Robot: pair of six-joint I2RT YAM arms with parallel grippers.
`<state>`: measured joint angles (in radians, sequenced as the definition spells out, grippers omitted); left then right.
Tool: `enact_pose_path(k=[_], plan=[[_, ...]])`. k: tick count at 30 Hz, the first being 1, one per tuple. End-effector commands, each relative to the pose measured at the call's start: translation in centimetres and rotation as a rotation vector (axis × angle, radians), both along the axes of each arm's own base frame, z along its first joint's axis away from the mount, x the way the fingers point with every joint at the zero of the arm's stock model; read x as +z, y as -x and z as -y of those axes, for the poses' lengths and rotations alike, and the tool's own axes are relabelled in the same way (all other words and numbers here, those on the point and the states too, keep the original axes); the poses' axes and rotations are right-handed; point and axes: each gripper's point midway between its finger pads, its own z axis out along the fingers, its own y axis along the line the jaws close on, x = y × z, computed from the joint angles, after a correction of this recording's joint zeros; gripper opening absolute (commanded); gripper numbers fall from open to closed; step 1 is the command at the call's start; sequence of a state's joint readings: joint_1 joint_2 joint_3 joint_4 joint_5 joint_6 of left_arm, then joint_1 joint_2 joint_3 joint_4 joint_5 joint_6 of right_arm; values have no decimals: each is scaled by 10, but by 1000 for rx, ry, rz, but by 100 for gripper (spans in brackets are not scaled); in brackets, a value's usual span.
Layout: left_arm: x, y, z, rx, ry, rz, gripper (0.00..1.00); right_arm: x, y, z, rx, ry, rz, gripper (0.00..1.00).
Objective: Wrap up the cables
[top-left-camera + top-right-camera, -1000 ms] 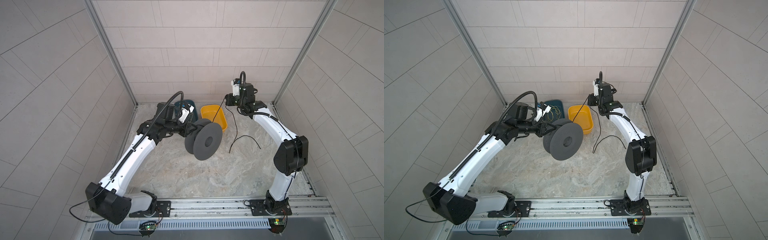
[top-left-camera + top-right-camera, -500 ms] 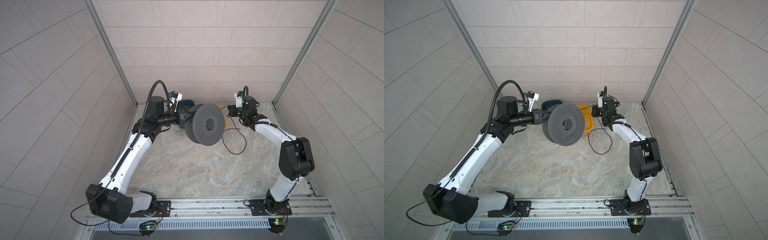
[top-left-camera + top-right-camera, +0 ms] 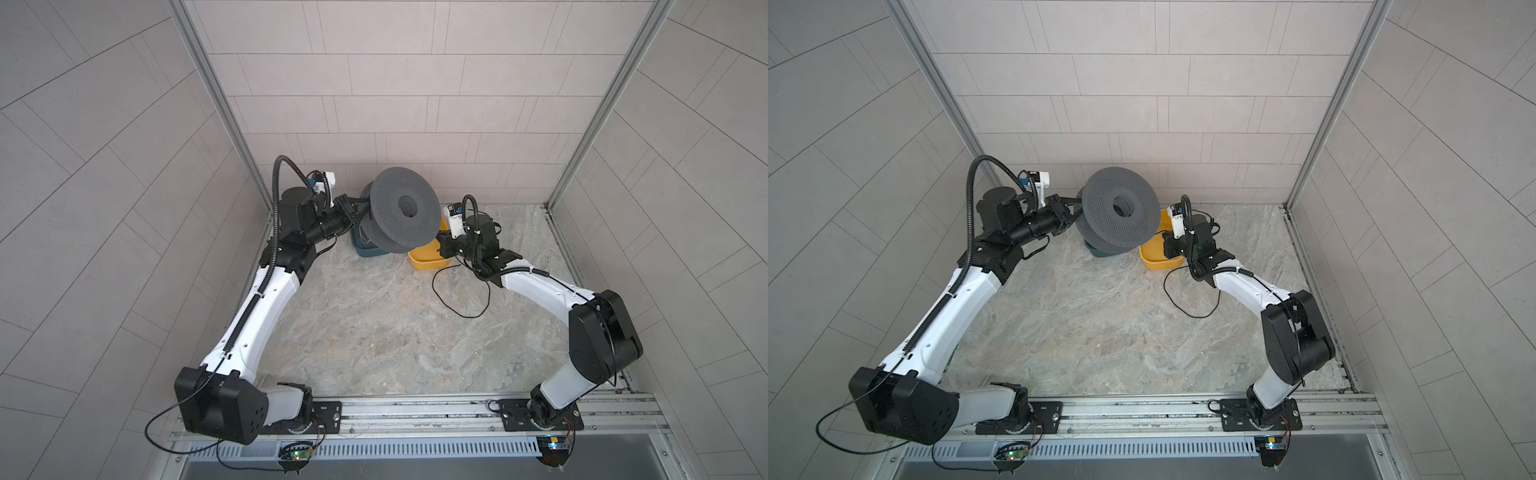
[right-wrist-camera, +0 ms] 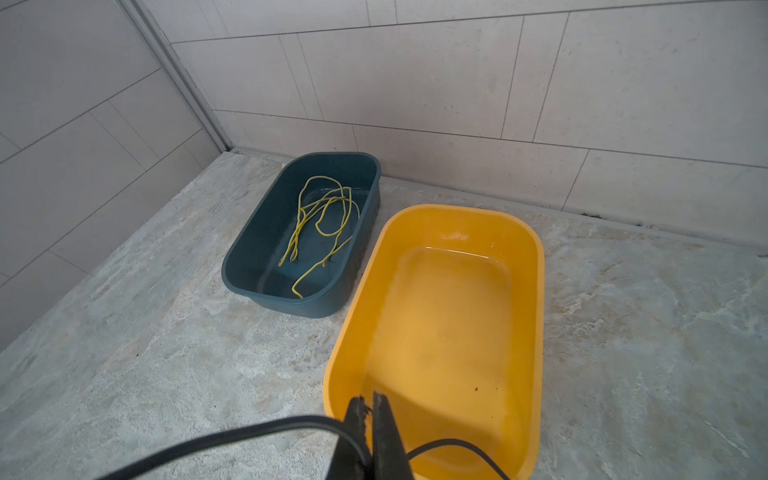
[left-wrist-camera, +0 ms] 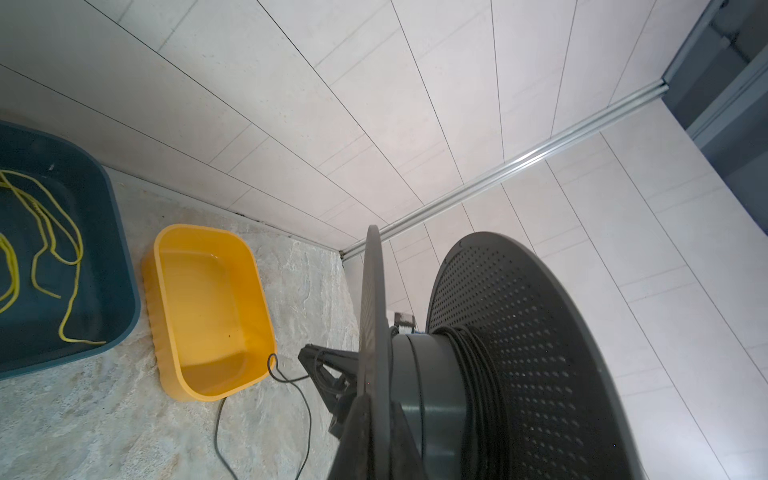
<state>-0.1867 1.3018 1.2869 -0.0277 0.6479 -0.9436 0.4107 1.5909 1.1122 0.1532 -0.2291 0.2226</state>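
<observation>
Looks like a robotics lab cell, probably purpose-built: boxed in by pale panelled walls (image 3: 415, 104), joined by aluminium corner posts (image 3: 210, 83), floored with a stone-patterned worktop (image 3: 374, 332), fronted by a metal rail (image 3: 415, 409) bolting down left arm (image 3: 266, 299) and right arm (image 3: 540, 286).

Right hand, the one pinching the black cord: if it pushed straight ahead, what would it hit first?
Probably the yellow tub: the right hand points over its near rim, though depth is unclear.

Wears smooth white shells on the left arm (image 3: 276, 303) and right arm (image 3: 536, 286), with blocky black joints. Carries a ribbed black hose (image 3: 275, 195) and white wrist camera housings (image 3: 329, 179). Ends in a black left hand (image 3: 1068, 211) and right hand (image 4: 368, 409). Bolts to black base plates (image 3: 328, 412).
</observation>
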Motion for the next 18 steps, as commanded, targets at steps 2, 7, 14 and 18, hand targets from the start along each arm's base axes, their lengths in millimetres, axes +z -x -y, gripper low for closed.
enact_pose_path(k=[2,7,14,18], plan=[[17,-15,-24,159,57,31,0,29,17,-8,14,83,108,0],[4,-23,-42,281,11,4,0,33,40,-21,45,123,127,0],[4,-29,-70,449,6,-4,0,32,74,-58,124,253,163,0],[0,-29,-83,527,-52,-1,0,37,93,-85,182,297,188,0]])
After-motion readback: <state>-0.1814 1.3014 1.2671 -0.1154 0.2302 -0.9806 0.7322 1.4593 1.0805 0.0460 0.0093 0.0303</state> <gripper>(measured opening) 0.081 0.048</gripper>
